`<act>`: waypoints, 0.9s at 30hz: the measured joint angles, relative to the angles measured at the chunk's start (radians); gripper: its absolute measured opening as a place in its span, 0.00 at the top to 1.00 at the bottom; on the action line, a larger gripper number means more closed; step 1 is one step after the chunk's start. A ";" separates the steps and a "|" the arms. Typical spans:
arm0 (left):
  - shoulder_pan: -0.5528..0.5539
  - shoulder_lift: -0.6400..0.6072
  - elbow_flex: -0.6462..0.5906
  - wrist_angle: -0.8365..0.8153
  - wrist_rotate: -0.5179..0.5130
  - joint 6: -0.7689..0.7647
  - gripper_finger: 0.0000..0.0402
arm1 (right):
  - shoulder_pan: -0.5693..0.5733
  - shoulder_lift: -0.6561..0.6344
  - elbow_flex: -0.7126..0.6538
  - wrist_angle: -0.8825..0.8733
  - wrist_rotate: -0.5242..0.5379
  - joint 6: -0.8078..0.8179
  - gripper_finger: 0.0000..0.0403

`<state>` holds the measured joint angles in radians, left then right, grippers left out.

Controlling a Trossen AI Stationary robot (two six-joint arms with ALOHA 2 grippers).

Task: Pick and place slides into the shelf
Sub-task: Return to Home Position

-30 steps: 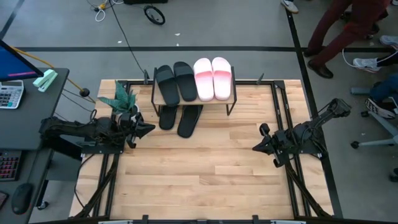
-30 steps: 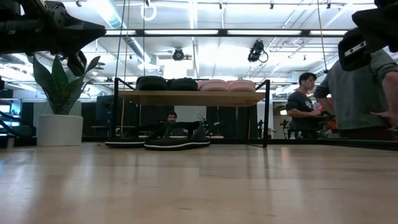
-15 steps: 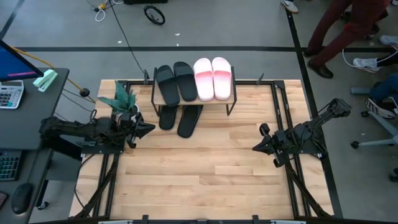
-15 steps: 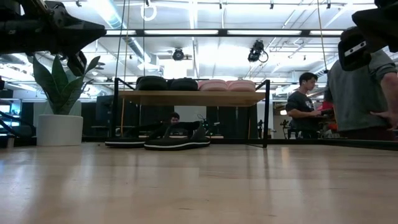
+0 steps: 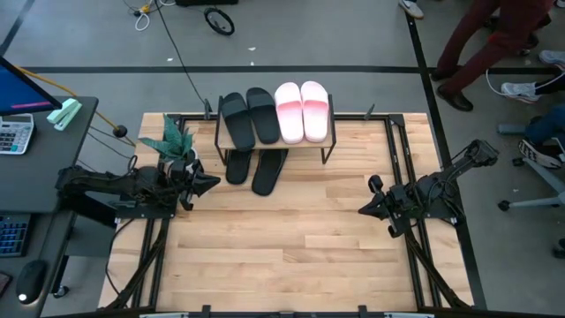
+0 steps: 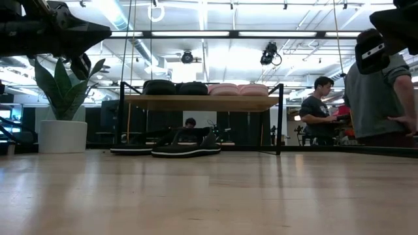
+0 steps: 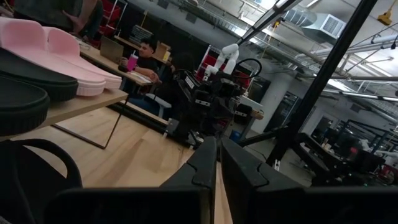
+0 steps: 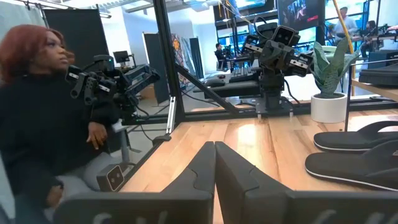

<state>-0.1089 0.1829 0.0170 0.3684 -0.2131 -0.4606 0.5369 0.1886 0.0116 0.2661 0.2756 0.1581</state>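
Resting left gripper [image 5: 212, 183]: fingers pressed together, empty, near left; I judge it the closer arm to the shelf [image 6: 202, 102].
Right gripper [image 5: 362, 210]: pressed together, empty, near right.
Black slides [image 5: 269, 170]: two under the shelf, long axes near-to-far.
Shelf top: far; two black, two pink slides [image 5: 301, 110].

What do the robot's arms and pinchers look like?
The left arm and right arm are black, built from chunky jointed pieces. The left gripper and right gripper each have two flat, dark jaws tapering to narrow tips.
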 joint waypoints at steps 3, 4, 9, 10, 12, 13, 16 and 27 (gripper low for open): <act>0.000 0.000 0.000 0.000 0.000 0.000 0.92 | 0.000 0.000 0.000 0.000 0.000 0.000 0.97; 0.000 0.000 0.000 0.000 0.000 0.000 0.91 | 0.000 0.000 0.000 0.000 0.000 0.000 0.97; 0.000 0.000 0.000 0.000 0.000 0.000 0.92 | 0.000 0.000 0.000 0.000 0.000 0.000 0.97; 0.000 0.000 0.000 0.000 0.000 0.000 0.92 | 0.000 0.000 0.000 0.000 0.000 0.000 0.97; 0.000 0.000 0.000 0.000 0.000 0.000 0.93 | 0.000 0.000 0.000 0.000 0.000 0.000 0.97; 0.000 0.000 0.000 0.000 0.000 0.000 0.94 | 0.000 0.000 0.000 0.000 0.000 0.000 0.97; 0.000 0.000 0.000 0.000 0.000 0.000 0.94 | 0.000 0.000 0.000 0.000 0.000 0.000 0.97; 0.000 0.000 0.000 0.000 0.000 0.000 0.91 | 0.000 0.000 0.000 0.000 0.000 0.000 0.97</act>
<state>-0.1089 0.1829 0.0170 0.3685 -0.2134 -0.4606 0.5369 0.1886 0.0116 0.2661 0.2760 0.1581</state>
